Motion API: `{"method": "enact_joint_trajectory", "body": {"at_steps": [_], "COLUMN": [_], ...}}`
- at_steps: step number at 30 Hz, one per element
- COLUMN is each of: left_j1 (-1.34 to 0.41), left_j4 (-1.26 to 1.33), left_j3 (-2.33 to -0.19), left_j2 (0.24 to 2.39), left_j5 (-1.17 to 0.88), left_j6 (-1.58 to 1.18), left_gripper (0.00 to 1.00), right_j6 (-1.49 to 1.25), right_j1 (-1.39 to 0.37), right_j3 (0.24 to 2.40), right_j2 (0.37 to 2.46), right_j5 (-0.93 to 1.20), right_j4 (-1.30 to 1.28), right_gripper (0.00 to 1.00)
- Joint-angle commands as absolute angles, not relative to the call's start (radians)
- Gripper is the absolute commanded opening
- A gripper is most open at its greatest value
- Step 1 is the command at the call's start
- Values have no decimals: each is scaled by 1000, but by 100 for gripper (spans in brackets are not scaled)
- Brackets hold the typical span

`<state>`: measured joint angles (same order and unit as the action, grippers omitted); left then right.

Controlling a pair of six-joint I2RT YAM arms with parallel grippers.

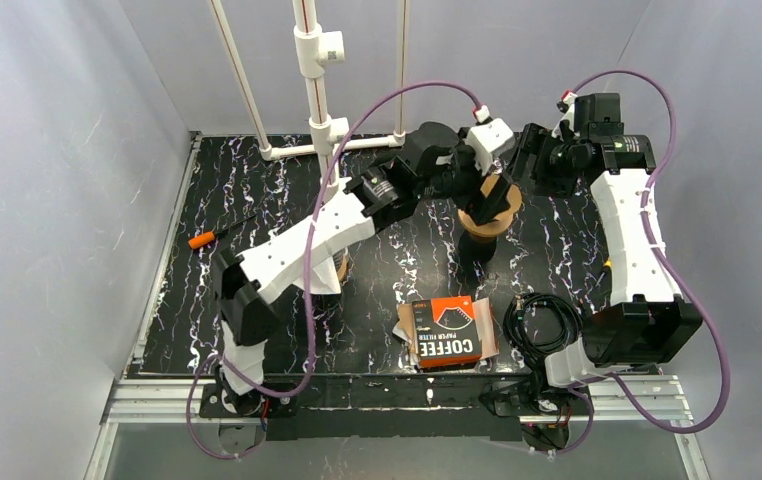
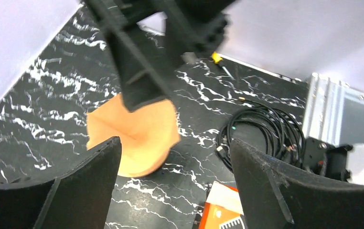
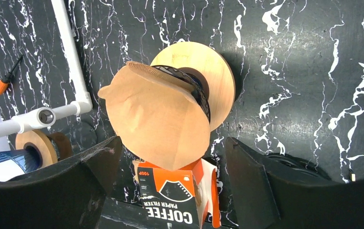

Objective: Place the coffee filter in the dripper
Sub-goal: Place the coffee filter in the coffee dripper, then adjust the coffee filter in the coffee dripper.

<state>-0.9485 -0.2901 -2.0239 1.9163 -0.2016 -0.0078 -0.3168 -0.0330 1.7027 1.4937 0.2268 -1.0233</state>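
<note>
The brown paper coffee filter [image 3: 161,124] sits tilted in the dripper [image 3: 200,93], a black ribbed cone on a round wooden disc, and much of the paper stands out over the rim. From above, the dripper [image 1: 490,215] stands right of the middle, toward the back, with the filter [image 1: 498,190] on top. My right gripper [image 3: 173,140] hangs open above the filter and holds nothing. My left gripper [image 2: 175,143] is open too, beside the blurred filter [image 2: 137,136], with bare table between its fingers. Both grippers, left [image 1: 462,172] and right [image 1: 530,165], flank the dripper closely.
An orange and black coffee filter box [image 1: 447,332] lies near the front edge. A coiled black cable [image 1: 542,322] is to its right. An orange-handled screwdriver [image 1: 204,239] lies at the left. A white pipe frame [image 1: 312,95] stands at the back. A second wooden stand [image 3: 33,147] is under the left arm.
</note>
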Motion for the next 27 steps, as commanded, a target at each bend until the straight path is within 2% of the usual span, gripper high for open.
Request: {"method": "enact_joint_trajectory", "body": {"at_steps": [1, 8, 13, 20, 27], "left_j1": [-1003, -1015, -1014, -1013, -1005], "left_j4": [-239, -233, -331, -503, -743], "left_j3": [-1931, -1639, -1526, -1477, -1547], "left_j2": [1743, 1462, 1301, 1181, 1154], "left_j5": [-249, -193, -101, 115, 302], "left_j6": [172, 207, 211, 116, -122], "left_gripper": [82, 82, 83, 84, 84], "right_j6": [-286, -279, -275, -267, -252], "right_j1": [-29, -67, -143, -314, -460], "right_j3": [1765, 1838, 1891, 1944, 1938], "right_j2": [1451, 1464, 1479, 1509, 1524], "right_j5": [211, 215, 177, 98, 56], "right_j4": [-1063, -1084, -1085, -1059, -1012], "right_gripper": [88, 87, 87, 87, 87]}}
